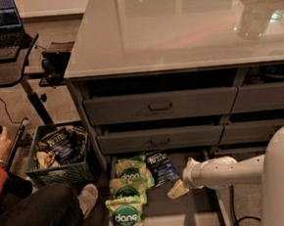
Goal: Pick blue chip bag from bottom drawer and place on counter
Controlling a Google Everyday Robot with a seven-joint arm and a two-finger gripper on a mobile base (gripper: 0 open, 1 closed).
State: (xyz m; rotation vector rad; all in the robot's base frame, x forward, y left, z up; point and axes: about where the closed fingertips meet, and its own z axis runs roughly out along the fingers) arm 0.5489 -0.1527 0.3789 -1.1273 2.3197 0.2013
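Camera view, starting well to the left of the blue chip bag (pixel 161 166): a green crate (pixel 63 172) of other snacks is seen on the floor, out of the way. Just left of the blue chip bag, three light green bags (pixel 128 174) are lined up down the bottom drawer (pixel 189 212), the rearmost one touching or overlapping the blue bag's left edge. The blue chip bag itself is laid flat at the back of the open drawer, just below a closed drawer front (pixel 159 139).

It is judged light, soft and crinkly, with a slick film that may slip and brittle contents, so a gentle pinch is called for. Its free right edge or lower right corner is judged the best hold, away from the green neighbours.

Just below and right of the blue chip bag, the gripper (pixel 179 189) is held low over the drawer floor, apart from the bag; it is fully open. Further right, bare floor is left open up to the side wall.

Above the blue chip bag, the drawer front and the counter (pixel 175 34) edge overhang, so the bag would likely need to be drawn forward before being raised.
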